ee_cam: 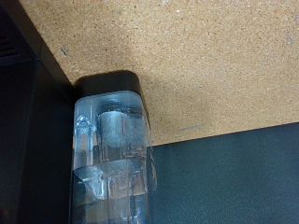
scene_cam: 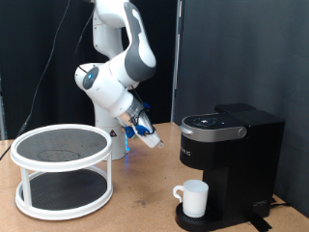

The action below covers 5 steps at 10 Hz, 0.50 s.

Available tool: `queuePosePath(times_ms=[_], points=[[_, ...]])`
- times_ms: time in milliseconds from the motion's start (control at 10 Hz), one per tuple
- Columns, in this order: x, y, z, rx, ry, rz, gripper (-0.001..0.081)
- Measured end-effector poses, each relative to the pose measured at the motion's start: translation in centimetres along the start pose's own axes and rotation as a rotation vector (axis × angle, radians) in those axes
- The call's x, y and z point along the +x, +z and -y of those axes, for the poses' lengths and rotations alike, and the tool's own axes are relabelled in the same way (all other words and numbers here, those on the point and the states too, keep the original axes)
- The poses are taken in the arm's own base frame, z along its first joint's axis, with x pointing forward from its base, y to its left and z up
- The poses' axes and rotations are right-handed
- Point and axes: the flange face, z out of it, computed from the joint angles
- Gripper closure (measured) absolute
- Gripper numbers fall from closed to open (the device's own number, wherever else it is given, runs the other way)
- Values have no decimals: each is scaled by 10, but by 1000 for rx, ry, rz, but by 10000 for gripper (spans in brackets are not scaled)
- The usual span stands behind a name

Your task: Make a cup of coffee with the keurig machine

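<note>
The white cup (scene_cam: 193, 198) already stands on the round drip tray at the foot of the black coffee machine (scene_cam: 230, 159), right under the spout, with its handle turned toward the exterior view's left. The machine sits on the counter (scene_cam: 135, 208) at the exterior view's right, and its rounded lid is down.

The arm leans in from behind, and the tool (scene_cam: 148, 134) hangs in the air between a white two-tier round rack (scene_cam: 63, 172) on the exterior view's left and the machine. It is near the machine's upper corner but not touching it. Nothing seems to be held in it. From here I cannot tell whether its fingers are spread or together; the wrist view shows only one clear plastic finger (ee_cam: 112, 149) with a dark tip over the cork-coloured counter and a dark edge beside it.

The cup looks like glazed ceramic to me: stiff, light enough, smooth and a bit slippery, and it would chip if knocked over. Its rim or wall seems the surest place to pinch it, since the handle looks thin. The machine looks heavy and steady. Its lid is hinged, so I would expect it to take a firm push or lift at its front edge.
</note>
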Motion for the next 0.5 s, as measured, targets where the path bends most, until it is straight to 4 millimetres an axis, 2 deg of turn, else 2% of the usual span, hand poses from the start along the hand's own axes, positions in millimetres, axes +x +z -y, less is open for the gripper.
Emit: queuePosePath(times_ms=[300, 500], points=[[-4, -1, 1, 100, -34, -101, 72], [-19, -11, -9, 218, -121, -164, 72]])
